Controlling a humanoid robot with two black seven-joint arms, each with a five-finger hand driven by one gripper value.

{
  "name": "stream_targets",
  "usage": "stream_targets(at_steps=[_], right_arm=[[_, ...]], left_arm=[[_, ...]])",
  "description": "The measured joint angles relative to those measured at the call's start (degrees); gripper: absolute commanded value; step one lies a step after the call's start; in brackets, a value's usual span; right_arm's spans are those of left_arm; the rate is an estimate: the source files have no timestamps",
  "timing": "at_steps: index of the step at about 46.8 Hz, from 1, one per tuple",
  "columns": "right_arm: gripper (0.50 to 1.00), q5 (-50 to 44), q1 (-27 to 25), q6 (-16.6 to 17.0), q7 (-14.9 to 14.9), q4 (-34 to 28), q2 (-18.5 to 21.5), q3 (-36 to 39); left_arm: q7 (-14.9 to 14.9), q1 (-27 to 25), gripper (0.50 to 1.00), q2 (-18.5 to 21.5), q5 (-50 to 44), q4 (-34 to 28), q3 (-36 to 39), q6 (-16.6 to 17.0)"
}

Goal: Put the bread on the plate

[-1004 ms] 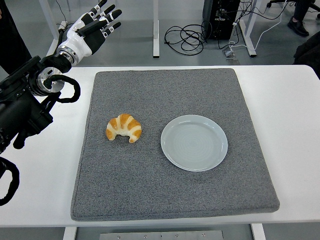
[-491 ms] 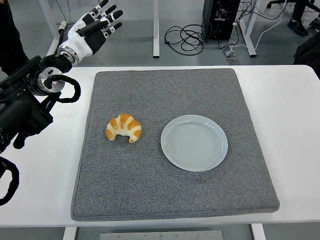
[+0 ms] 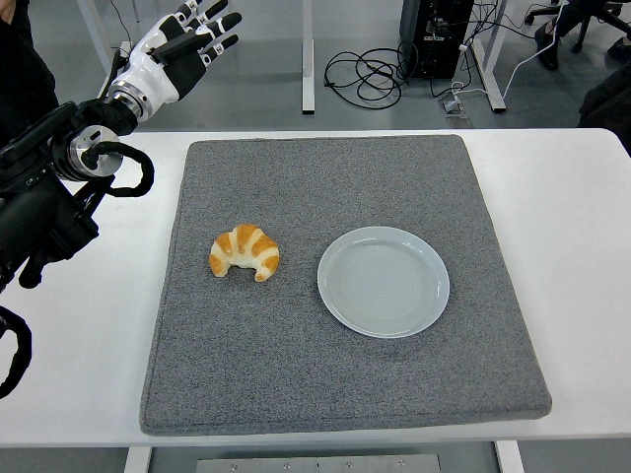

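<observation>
— So, starting nearest: what lies on the table [image 3: 582, 256]?

— A grey mat [image 3: 296, 374] covers most of the white tabletop, reaching almost to the near edge. On it, left of centre, sits the bread [image 3: 245, 252], a croissant with its curved back away from us and both tips pointing toward the near edge. Just to its right, not touching, is the pale plate [image 3: 383, 281]. Nothing rests on the plate.

— And the arm?

— The left arm [image 3: 49, 202] comes in from the left edge, black and bulky, with a cable loop by its wrist joint. It rises away from us along the mat's left side and stays off the mat itself.

— Where does the hand end up?

— The left hand [image 3: 175, 54] is raised beyond the table's far-left corner, well apart from the croissant. Its white back faces up and the black fingers [image 3: 219, 22] stretch out toward the upper right, slightly fanned. It holds nothing.

— Farther off?

— Cables [image 3: 370, 71] on the floor, white desk legs, and a dark sleeve [image 3: 20, 74] of a person at the top left.
</observation>
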Motion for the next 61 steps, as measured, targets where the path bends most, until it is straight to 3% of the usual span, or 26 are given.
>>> stream_targets(at_steps=[6, 13, 25, 36, 45, 52, 61], right_arm=[[1.0, 0.0, 0.0, 0.0, 0.0, -0.01, 0.0, 0.0], [1.0, 0.0, -0.01, -0.01, 0.0, -0.01, 0.0, 0.0], [1.0, 0.0, -0.01, -0.01, 0.0, -0.02, 0.0, 0.0], [1.0, 0.02, 0.01, -0.02, 0.01, -0.03, 0.0, 0.0], [1.0, 0.02, 0.0, -0.03, 0.0, -0.03, 0.0, 0.0], [1.0, 0.02, 0.0, -0.01, 0.01, -0.02, 0.0, 0.0], [1.0, 0.02, 0.0, 0.0, 0.0, -0.01, 0.0, 0.0]], left_arm=[[-0.66, -0.59, 0.978, 1.1, 2.44, -0.4, 0.47, 0.15], [-0.72, -3.19, 0.978, 7.37, 15.56, -4.73, 5.77, 0.19], [-1.64, -4.12, 0.971, 18.93, 31.64, -21.75, 10.31, 0.91], [-3.07, -3.33, 0.951, 24.99, 46.08, -35.35, 11.94, 4.14], [-3.01, -4.0, 0.971, 29.17, 51.97, -43.21, 17.42, 6.22], [-2.24, -4.29, 0.975, 30.77, 60.84, -49.34, 21.06, 10.2], [-2.15, -4.23, 0.975, 32.89, 67.58, -55.43, 24.46, 10.81]])
